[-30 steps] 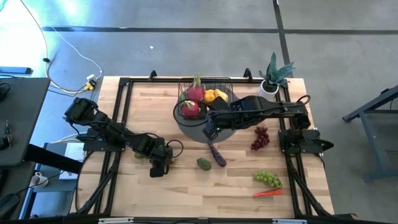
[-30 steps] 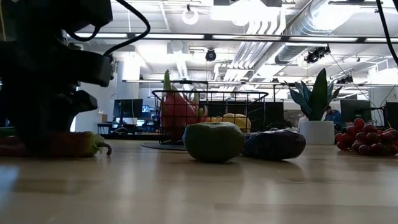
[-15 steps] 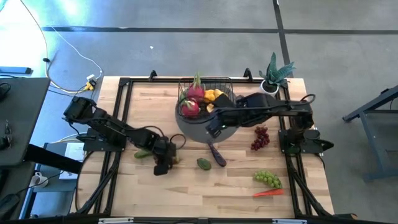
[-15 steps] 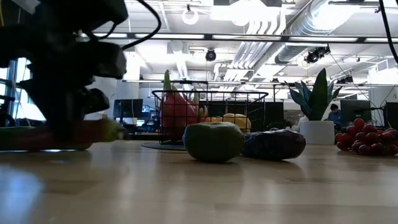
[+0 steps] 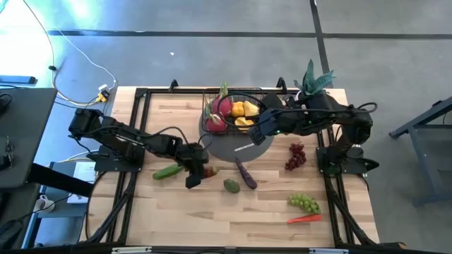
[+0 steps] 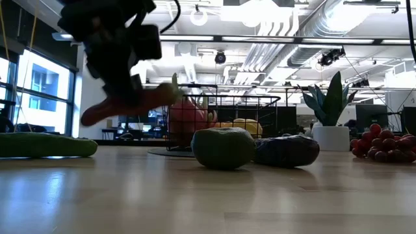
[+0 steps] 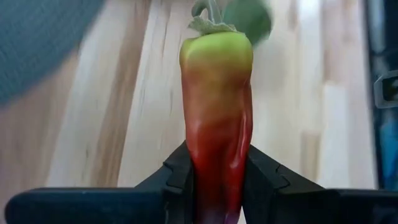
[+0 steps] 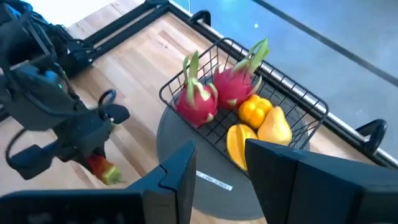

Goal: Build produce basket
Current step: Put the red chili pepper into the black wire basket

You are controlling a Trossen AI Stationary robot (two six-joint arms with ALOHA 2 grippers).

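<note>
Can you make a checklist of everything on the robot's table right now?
Surface: wooden table, black frame.
Job's things: basket on grey mat holds two dragon fruits and yellow-orange pieces; cucumber, green fruit, eggplant, red grapes, green grapes, carrot on table.
Clutter: potted plant.
Grippers: left gripper shut on chilli, lifted; right gripper open by the basket.
Cables: on floor.
Surroundings: grey floor, office behind.

High view looks straight down on the whole table (image 5: 176,219). Low view sits at tabletop height, facing across to the basket (image 6: 221,120). Left wrist view is close on a chilli (image 7: 216,118); right wrist view shares basket and chilli.
</note>
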